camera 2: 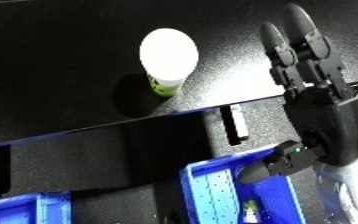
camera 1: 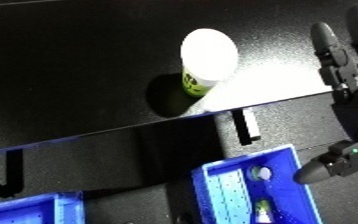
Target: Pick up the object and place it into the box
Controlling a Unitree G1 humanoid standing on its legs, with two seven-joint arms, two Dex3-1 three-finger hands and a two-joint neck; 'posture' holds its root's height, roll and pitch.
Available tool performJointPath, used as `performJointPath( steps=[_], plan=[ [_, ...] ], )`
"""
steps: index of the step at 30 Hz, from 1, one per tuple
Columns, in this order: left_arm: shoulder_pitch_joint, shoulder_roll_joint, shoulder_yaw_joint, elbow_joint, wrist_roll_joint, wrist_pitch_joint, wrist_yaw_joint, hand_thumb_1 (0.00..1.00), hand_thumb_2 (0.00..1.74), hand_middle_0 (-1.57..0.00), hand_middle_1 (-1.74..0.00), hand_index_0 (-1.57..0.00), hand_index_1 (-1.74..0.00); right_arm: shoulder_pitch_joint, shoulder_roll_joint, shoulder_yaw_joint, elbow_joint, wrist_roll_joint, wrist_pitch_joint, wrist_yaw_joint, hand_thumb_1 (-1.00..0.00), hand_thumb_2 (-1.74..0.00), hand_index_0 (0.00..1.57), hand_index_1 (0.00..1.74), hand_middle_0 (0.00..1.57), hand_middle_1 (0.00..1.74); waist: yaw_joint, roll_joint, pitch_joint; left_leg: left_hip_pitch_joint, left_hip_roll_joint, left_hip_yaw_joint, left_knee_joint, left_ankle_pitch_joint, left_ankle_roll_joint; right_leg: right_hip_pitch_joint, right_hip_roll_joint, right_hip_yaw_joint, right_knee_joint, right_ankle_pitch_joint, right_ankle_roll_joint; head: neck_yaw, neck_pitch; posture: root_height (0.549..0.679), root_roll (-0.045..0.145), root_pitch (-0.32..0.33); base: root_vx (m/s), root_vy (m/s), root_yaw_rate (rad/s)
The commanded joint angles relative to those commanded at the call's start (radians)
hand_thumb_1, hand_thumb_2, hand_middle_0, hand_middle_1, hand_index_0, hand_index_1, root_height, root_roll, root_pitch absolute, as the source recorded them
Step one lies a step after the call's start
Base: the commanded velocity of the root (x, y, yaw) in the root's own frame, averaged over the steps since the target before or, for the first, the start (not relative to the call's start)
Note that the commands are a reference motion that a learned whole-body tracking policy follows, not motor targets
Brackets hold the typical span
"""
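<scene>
Here you have one object to deal with: a single white-capped bottle [camera 2: 167, 59] with a yellow-green label, standing on the dark bench [camera 2: 60, 60] in the upper middle of the frame. Its white top is so brightly lit that the shape washes out, and the printing on the label is too small to read.

You can count two blue bins. One bin [camera 2: 213, 187] sits at the lower centre, with a perforated floor and a small item or two inside that you cannot identify; its near end is cut off by the bottom edge. A second bin [camera 1: 33, 207] shows only as a corner at the lower left. The bench's front edge runs across the frame between the bottle and the bins.

Only one hand is visible, your right hand [camera 2: 322, 107], coming in along the right side of the frame. Its fingers [camera 2: 278, 42] are stretched out straight toward the top of the frame and the thumb [camera 2: 278, 162] is spread away low down, above the near bin's right side. The hand is released and holds nothing; it lies to the right of the bottle, with bare bench between the two. In the left eye view the hand is partly cut off by the right edge. Your left hand does not appear in either view.
</scene>
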Motion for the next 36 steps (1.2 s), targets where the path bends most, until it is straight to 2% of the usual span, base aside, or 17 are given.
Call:
performJointPath(
  steps=[8, 13, 17, 23, 28, 36],
  plan=[
    [-0.003, -0.003, -0.031, -0.028, 0.013, 0.014, 0.015, 0.00, 0.00, 0.00, 0.00, 0.00, 0.00, -0.108, -0.039, 0.133, 0.109, -0.143, 0.149, -0.161, 0.00, 0.00, 0.00, 0.00, 0.00, 0.00, 0.030, 0.013, 0.009, -0.004, -0.014, -0.015, 0.011, -0.001, 0.0061, 0.001, -0.0079, -0.006, 0.013, -0.005, -0.0093, 0.067, 0.029, 0.631, 0.032, -0.066, 0.027, 0.001, 0.058],
    [-0.007, -0.001, -0.051, -0.038, 0.015, 0.023, 0.020, 0.00, 0.00, 0.00, 0.00, 0.00, 0.00, -0.179, -0.062, 0.191, 0.202, -0.128, 0.233, -0.207, 0.00, 0.00, 0.00, 0.00, 0.00, 0.00, 0.047, 0.024, 0.015, -0.012, -0.022, -0.023, 0.021, -0.002, 0.0090, -0.007, -0.0134, -0.008, 0.029, -0.010, -0.0150, 0.119, 0.042, 0.629, 0.033, -0.070, 0.016, 0.010, 0.069],
    [-0.014, 0.000, -0.066, -0.045, 0.015, 0.031, 0.020, 0.00, 0.00, 0.00, 0.00, 0.00, 0.00, -0.239, -0.066, 0.224, 0.277, -0.106, 0.269, -0.231, 0.00, 0.00, 0.00, 0.00, 0.00, 0.00, 0.061, 0.033, 0.020, -0.017, -0.030, -0.028, 0.024, -0.001, 0.0107, -0.013, -0.0175, -0.011, 0.038, -0.011, -0.0183, 0.159, 0.060, 0.628, 0.035, -0.070, 0.007, 0.007, 0.072],
    [-0.023, 0.000, -0.088, -0.051, 0.016, 0.039, 0.014, 0.00, 0.00, 0.00, 0.00, 0.00, 0.00, -0.330, -0.063, 0.271, 0.390, -0.069, 0.293, -0.218, 0.00, 0.00, 0.00, 0.00, 0.00, 0.00, 0.079, 0.044, 0.027, -0.030, -0.039, -0.035, 0.036, -0.003, 0.0133, -0.026, -0.0223, -0.013, 0.050, -0.011, -0.0228, 0.224, 0.090, 0.627, 0.039, -0.069, 0.002, 0.003, 0.065],
    [-0.029, 0.001, -0.107, -0.064, 0.012, 0.048, 0.008, 0.00, 0.00, 0.00, 0.00, 0.00, 0.00, -0.398, -0.058, 0.308, 0.465, -0.043, 0.295, -0.181, 0.00, 0.00, 0.00, 0.00, 0.00, 0.00, 0.089, 0.056, 0.032, -0.041, -0.046, -0.040, 0.048, -0.003, 0.0155, -0.040, -0.0269, -0.014, 0.061, -0.010, -0.0267, 0.281, 0.112, 0.626, 0.043, -0.069, -0.002, 0.017, 0.046],
    [-0.034, -0.007, -0.131, -0.083, 0.001, 0.058, 0.014, 0.00, 0.00, 0.00, 0.00, 0.00, 0.00, -0.506, -0.030, 0.365, 0.531, -0.030, 0.311, -0.138, 0.00, 0.00, 0.00, 0.00, 0.00, 0.00, 0.106, 0.077, 0.042, -0.055, -0.060, -0.041, 0.052, 0.002, 0.0130, -0.062, -0.0352, -0.012, 0.079, -0.010, -0.0303, 0.346, 0.124, 0.624, 0.053, -0.066, -0.015, 0.034, 0.056]
  ],
)
